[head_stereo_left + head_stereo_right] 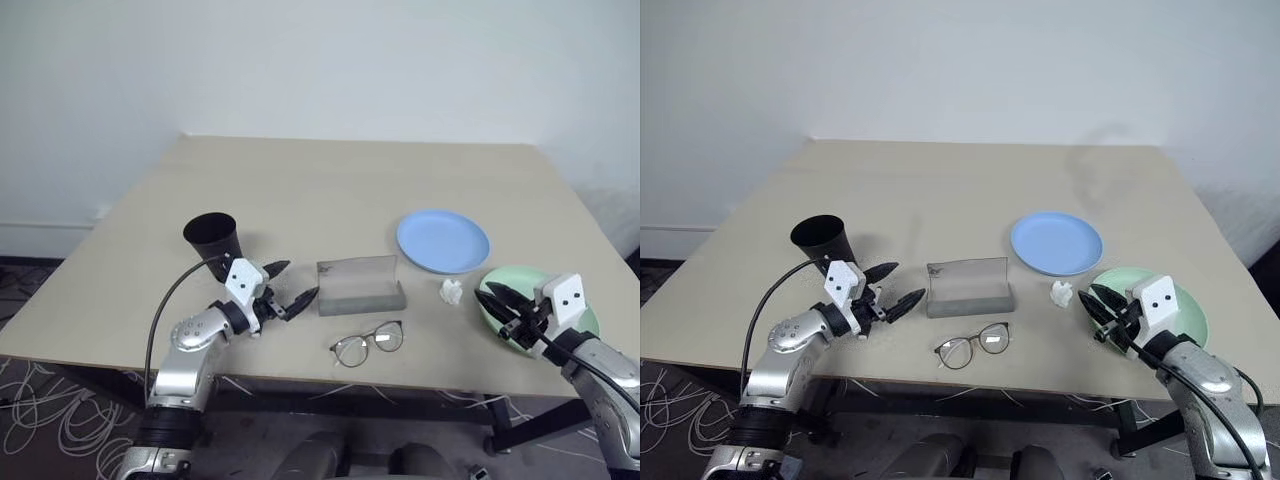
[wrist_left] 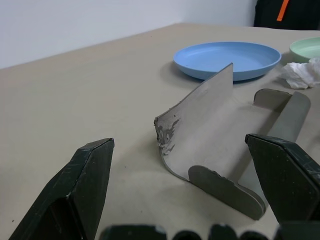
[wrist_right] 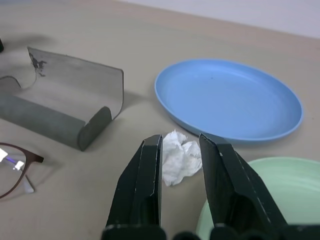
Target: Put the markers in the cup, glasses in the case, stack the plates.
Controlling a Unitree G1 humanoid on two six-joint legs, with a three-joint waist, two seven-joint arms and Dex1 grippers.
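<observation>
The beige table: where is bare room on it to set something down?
The far half of the beige table, behind the black tapered cup and round light blue plate, is bare. Crowded: the near edge, with the open grey case, wire-frame glasses, crumpled white tissue and mint green plate.

A beige table point(image 1: 300, 190) stands against a plain white wall point(image 1: 320, 60), white cables point(image 1: 50, 420) on dark floor.

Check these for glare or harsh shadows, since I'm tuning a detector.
Right wrist view: bright glint on the glasses lens; soft shadow beside the case. Left eye view: even light, faint shadow behind the cup.
</observation>
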